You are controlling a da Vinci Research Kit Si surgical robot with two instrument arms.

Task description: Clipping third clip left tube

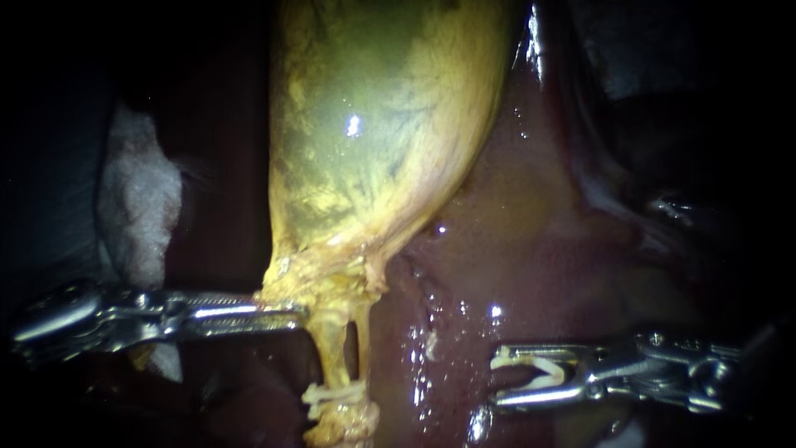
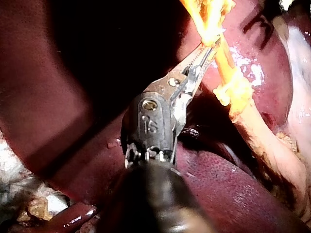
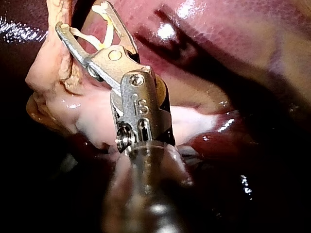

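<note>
The yellow-green gallbladder (image 1: 373, 124) narrows downward into two thin yellow tubes, the left tube (image 1: 330, 353) and the right tube (image 1: 365, 336). A white clip (image 1: 333, 392) sits across them low down. My left instrument (image 1: 286, 315) comes in from the left and is shut on the yellow tissue at the gallbladder's neck, also seen in the left wrist view (image 2: 208, 44). My right instrument (image 1: 497, 377) lies over the liver, to the right of the tubes and apart from them. Its jaws stand wide apart and hold an open white clip (image 1: 535, 371), (image 3: 99, 36) between them.
Wet dark-red liver (image 1: 539, 241) fills the ground to the right of the gallbladder and under my right instrument. White gauze (image 1: 137, 207) lies at the left, above my left instrument's shaft. The edges of the view are dark.
</note>
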